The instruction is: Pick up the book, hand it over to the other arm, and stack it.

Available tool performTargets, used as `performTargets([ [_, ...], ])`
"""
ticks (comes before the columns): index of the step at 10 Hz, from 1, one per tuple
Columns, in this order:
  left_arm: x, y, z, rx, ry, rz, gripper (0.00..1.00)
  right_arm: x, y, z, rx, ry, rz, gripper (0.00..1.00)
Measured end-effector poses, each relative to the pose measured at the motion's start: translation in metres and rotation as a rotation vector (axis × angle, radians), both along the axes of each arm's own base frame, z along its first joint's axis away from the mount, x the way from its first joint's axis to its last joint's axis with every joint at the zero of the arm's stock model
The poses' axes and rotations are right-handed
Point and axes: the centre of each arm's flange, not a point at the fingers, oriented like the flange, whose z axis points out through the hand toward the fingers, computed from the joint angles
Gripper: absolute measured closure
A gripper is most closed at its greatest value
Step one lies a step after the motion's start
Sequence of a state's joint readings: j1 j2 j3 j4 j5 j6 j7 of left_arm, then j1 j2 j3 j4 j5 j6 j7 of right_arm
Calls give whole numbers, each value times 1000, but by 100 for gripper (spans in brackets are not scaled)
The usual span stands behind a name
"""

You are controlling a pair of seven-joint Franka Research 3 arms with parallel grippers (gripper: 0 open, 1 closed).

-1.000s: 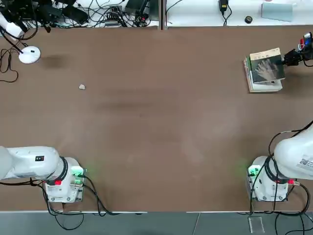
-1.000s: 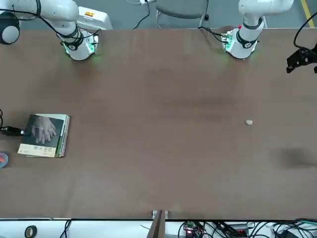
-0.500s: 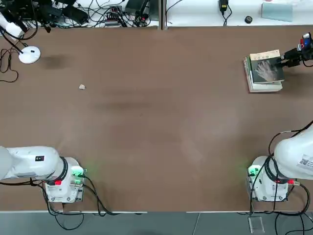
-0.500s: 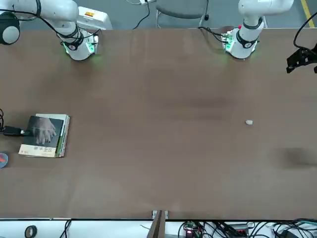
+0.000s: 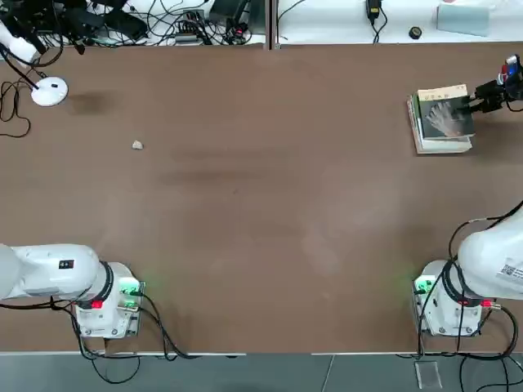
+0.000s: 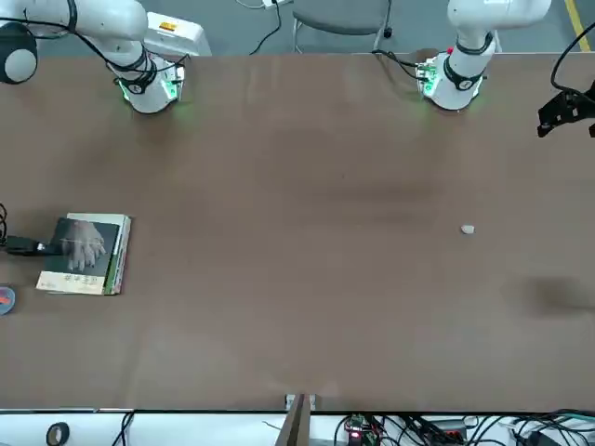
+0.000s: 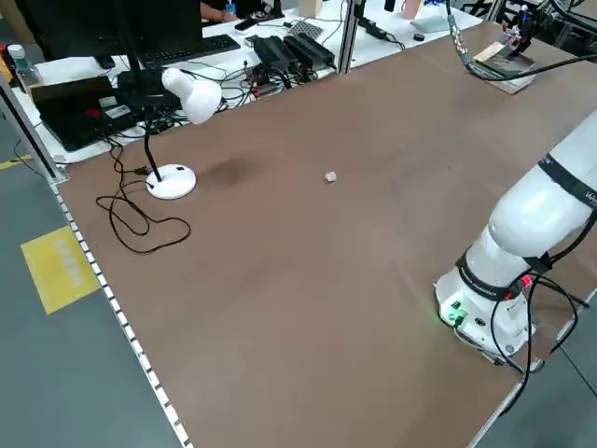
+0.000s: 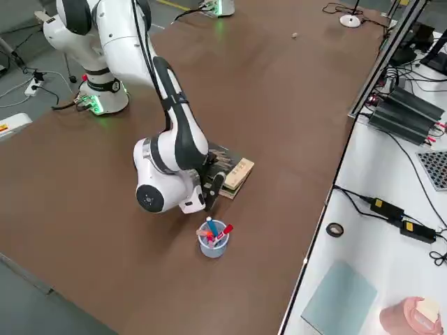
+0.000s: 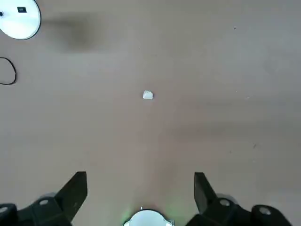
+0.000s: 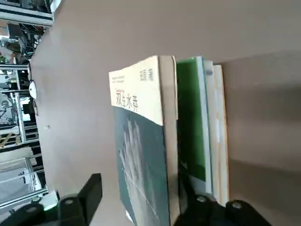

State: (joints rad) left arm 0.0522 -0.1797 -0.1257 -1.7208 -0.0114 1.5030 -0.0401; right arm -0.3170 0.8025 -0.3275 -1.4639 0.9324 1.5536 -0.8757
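On the matte brown table (image 5: 245,204), the right end effector (image 10: 136,200) straddles the thin paperback book (image 10: 141,141), fingers loosened.

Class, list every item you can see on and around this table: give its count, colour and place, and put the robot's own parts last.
book: one, dark grey cover with a pale hand and a tan band, on top of the green-and-white book at the table's far right.
green-and-white book: one, flat on the table under the grey one.
cup of pens: one, pale blue, beside the books.
desk lamp: one, white, far left corner.
small pale scrap: one, on the bare table near the lamp.
table: one, brown.
cables and power bricks: several, black, on the white bench beyond.
right tool: one, black, fingers apart astride the grey book's edge.
left tool: one, black, open, above the table's left side.
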Motion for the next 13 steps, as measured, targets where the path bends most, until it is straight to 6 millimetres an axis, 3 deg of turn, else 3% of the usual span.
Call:
performTargets([
  [3,0,0,0,0,-1,0,0,0,-3,-1,-23,-2,2,2],
  [13,0,0,7,-1,-15,-2,0,-7,-12,6,-17,20,11,0],
])
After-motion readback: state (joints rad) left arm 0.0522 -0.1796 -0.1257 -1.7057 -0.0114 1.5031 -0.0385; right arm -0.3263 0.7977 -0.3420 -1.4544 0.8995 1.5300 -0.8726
